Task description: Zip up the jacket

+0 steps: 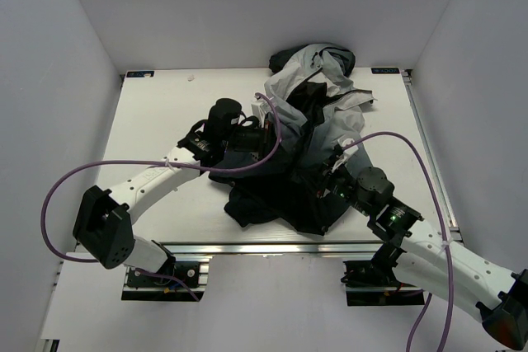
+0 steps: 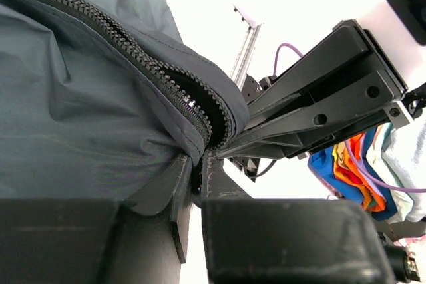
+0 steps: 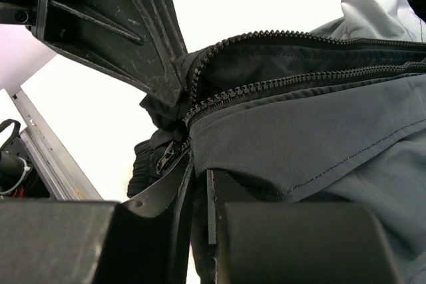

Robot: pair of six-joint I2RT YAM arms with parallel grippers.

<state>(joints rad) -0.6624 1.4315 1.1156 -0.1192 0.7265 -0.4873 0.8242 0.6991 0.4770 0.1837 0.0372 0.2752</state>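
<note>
We find the left gripper [image 1: 261,138] at the left side of the jacket [image 1: 318,113], which lies crumpled on the white table [image 1: 157,121] from close to the near edge to the far edge. In the left wrist view its fingers [image 2: 279,237] stand narrow, pinching grey fabric just beside the zipper [image 2: 146,64]. Further right, the right gripper [image 1: 324,172] sits on the near, dark part of the jacket. Its jaws are narrow and clamp the fabric beside the zipper slider [image 3: 166,157]. The tooth rows [image 3: 299,81] lie apart beyond it.
</note>
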